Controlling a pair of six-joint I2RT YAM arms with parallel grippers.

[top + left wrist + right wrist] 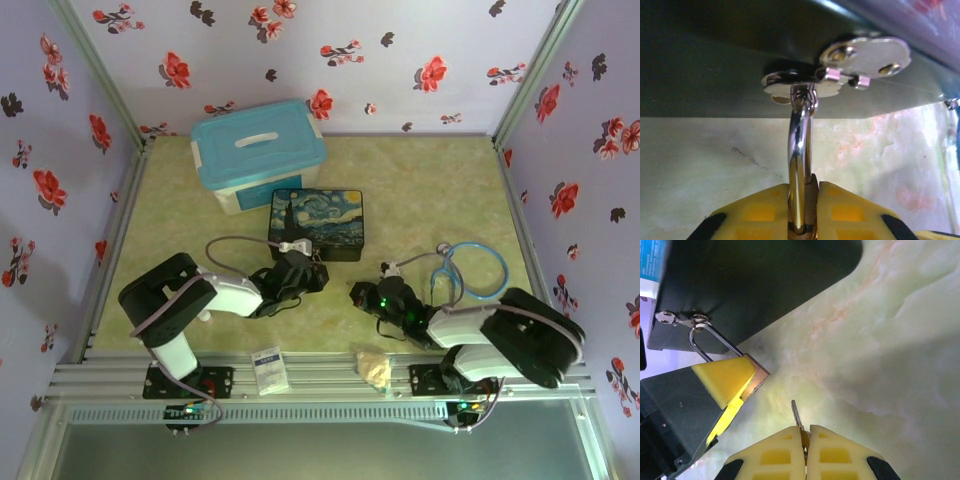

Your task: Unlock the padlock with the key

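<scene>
My right jaws are pressed together on the key, with only its thin blade poking out ahead of the pads, so the tip is free to go into a keyhole. My left jaws are clamped on the padlock. I judge they hold its brass body steady so it won't swing when the key pushes in. The key's tip is near the padlock's body but not touching it. Bare desk lies between them, and I can't make out the keyhole.

The padlock's shackle runs up through the clasp on the front of the painted box, so the lock hangs there, not yet opened. The box is closed and its contents are hidden. Behind it stands a plastic tub with its lid on, and I can't see inside that either.
</scene>
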